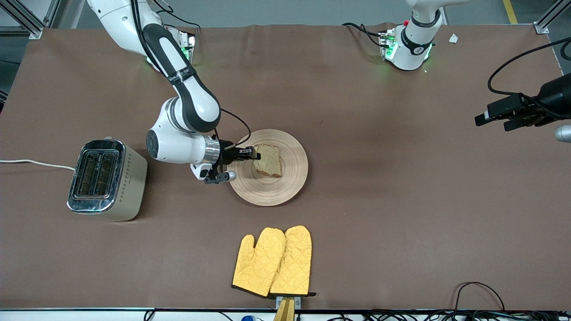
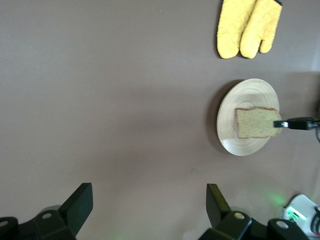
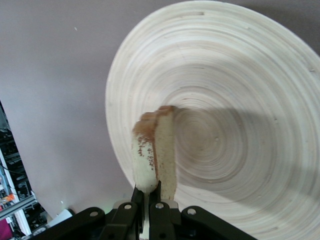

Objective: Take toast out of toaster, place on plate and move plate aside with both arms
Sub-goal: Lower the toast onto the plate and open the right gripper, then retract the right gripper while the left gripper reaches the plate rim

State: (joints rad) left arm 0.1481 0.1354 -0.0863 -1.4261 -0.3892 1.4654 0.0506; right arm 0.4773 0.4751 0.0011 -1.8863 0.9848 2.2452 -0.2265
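The toast (image 1: 267, 160) is pinched by one edge in my right gripper (image 1: 255, 155), which is shut on it. The slice is tilted up on edge over the round pale wooden plate (image 1: 285, 187) in the middle of the table; I cannot tell if its lower edge touches the plate. The right wrist view shows the toast (image 3: 157, 150) edge-on between the jaws of my right gripper (image 3: 148, 192), over the plate (image 3: 240, 100). My left gripper (image 1: 484, 118) is open and empty, high over the left arm's end of the table. Its wrist view shows its open gripper (image 2: 148, 205), the plate (image 2: 245, 145) and the toast (image 2: 255, 123).
A silver two-slot toaster (image 1: 106, 178) stands toward the right arm's end of the table, with its cord running off the edge. A pair of yellow oven mitts (image 1: 274, 263) lies nearer to the front camera than the plate; they also show in the left wrist view (image 2: 247, 27).
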